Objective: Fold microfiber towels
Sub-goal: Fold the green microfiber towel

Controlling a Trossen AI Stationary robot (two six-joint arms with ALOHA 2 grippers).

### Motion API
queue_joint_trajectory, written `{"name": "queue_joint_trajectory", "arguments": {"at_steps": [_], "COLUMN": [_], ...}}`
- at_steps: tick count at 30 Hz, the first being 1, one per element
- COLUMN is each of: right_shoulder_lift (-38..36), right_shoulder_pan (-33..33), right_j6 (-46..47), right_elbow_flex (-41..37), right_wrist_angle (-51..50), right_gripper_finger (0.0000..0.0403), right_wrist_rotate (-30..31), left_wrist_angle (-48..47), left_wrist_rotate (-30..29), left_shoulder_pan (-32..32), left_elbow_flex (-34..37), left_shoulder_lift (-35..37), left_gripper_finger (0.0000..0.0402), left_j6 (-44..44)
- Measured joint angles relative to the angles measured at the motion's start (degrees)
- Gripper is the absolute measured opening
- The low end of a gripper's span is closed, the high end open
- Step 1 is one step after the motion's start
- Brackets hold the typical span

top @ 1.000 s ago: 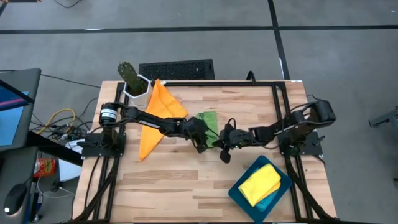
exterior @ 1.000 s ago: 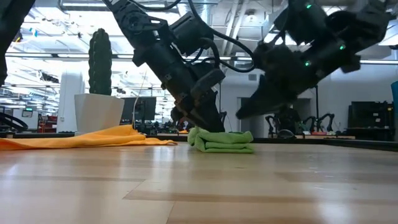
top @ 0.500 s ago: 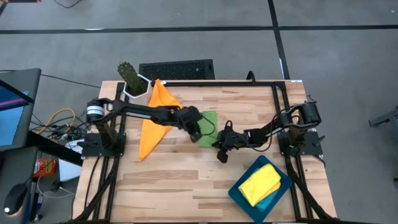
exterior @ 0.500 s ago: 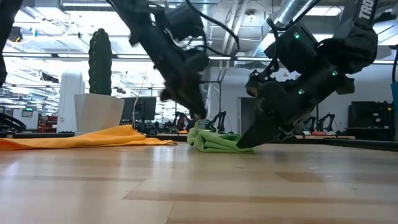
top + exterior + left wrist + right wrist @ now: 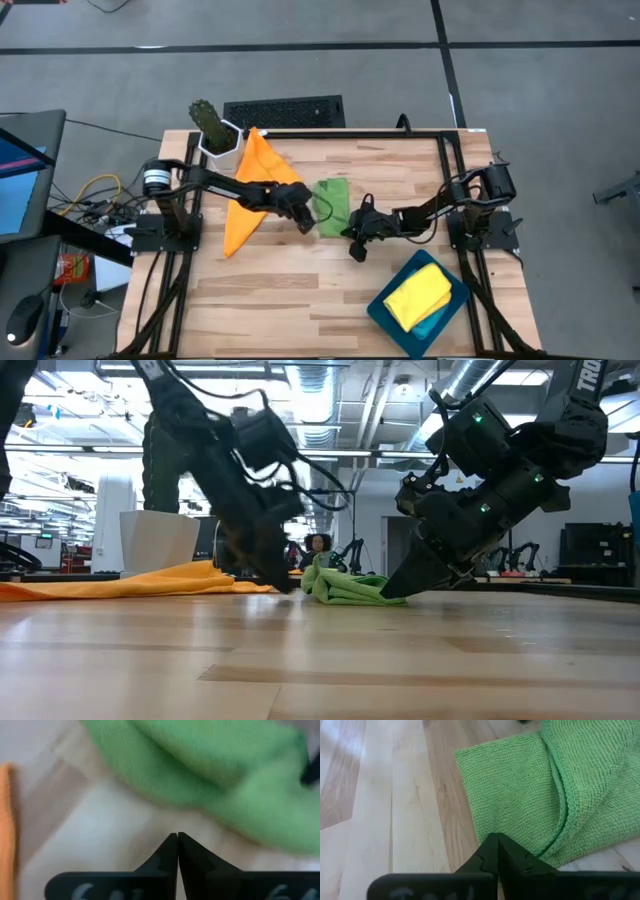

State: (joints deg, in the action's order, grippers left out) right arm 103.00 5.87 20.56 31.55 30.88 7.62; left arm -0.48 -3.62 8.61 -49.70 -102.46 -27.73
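Since half a second earlier, the left gripper (image 5: 300, 220) has been drawn back off the green towel (image 5: 333, 203) toward the orange towel (image 5: 252, 190), and its fingers are now pressed together on nothing. The right gripper (image 5: 352, 236) has stayed at the green towel's near right corner, its fingers pressed together at the hem; whether a fold of cloth is pinched there cannot be told.

The green towel lies partly folded at the middle of the surface (image 5: 300, 300), bunched in uneven layers in the low view, so its fold is judged unfinished. The orange towel, just left of the green one, lies flat, folded into a triangle. A yellow towel (image 5: 418, 294) rests folded on a dark teal tray (image 5: 378, 310), well right of and nearer than the green towel, and appears done.

A light blue towel can be made out under the yellow one. The left wrist view is blurred, showing green cloth beyond the closed fingertips. A potted cactus (image 5: 208, 122) stands beyond the orange towel.
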Motion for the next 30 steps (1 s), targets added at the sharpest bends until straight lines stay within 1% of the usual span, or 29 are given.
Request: {"name": "queue_joint_trajectory", "arguments": {"at_steps": [2, 5, 9, 11, 13, 17, 21, 23, 27, 30], "right_shoulder_lift": [0.04, 0.07, 0.07, 0.07, 0.07, 0.07, 0.07, 0.09, 0.11, 0.11], "right_shoulder_pan": [-0.02, 0.00, 0.00, 0.00, -0.05, -0.37, -0.37, -0.37, -0.37, -0.37], "right_j6": [0.00, 0.01, 0.00, 0.00, -0.08, -0.46, -1.04, -1.05, -0.67, -0.63], "right_elbow_flex": [-0.07, -0.07, -0.07, -0.07, -0.07, -0.07, -0.07, -0.07, -0.07, -0.05], "right_wrist_angle": [0.49, 0.67, 0.58, 0.67, 0.68, 0.73, 0.80, 0.81, 0.90, 0.90], "right_gripper_finger": [0.0028, 0.0025, 0.0024, 0.0026, 0.0028, 0.0027, 0.0024, 0.0025, 0.0028, 0.0028], "right_wrist_rotate": [-0.10, -0.04, -0.13, -0.08, -0.15, -0.26, -0.24, -0.22, -0.22, -0.12], "left_wrist_angle": [2.07, 1.89, 0.08, -0.82, -1.61, -8.70, -8.46, -7.10, -8.56, -14.53], "left_wrist_rotate": [-0.05, -0.68, 0.33, -0.57, -0.81, 0.80, -1.52, -2.44, -2.47, -2.31], "left_shoulder_pan": [0.64, 1.55, 3.15, 3.89, 4.52, 5.02, 5.06, 5.21, 5.96, 6.94], "left_elbow_flex": [-0.25, -2.22, -4.53, -5.78, -8.33, -14.96, -20.60, -22.73, -25.87, -28.45], "left_shoulder_lift": [-2.06, -4.41, -4.46, -4.17, -4.08, -3.95, -4.05, -5.32, -6.71, -5.89], "left_gripper_finger": [0.0005, 0.0003, 0.0001, 0.0001, 0.0000, 0.0000, 0.0000, 0.0000, 0.0000, 0.0000], "left_j6": [0.02, 0.16, 0.28, 2.13, 3.28, 3.83, 10.63, 13.30, 15.62, 16.47]}}
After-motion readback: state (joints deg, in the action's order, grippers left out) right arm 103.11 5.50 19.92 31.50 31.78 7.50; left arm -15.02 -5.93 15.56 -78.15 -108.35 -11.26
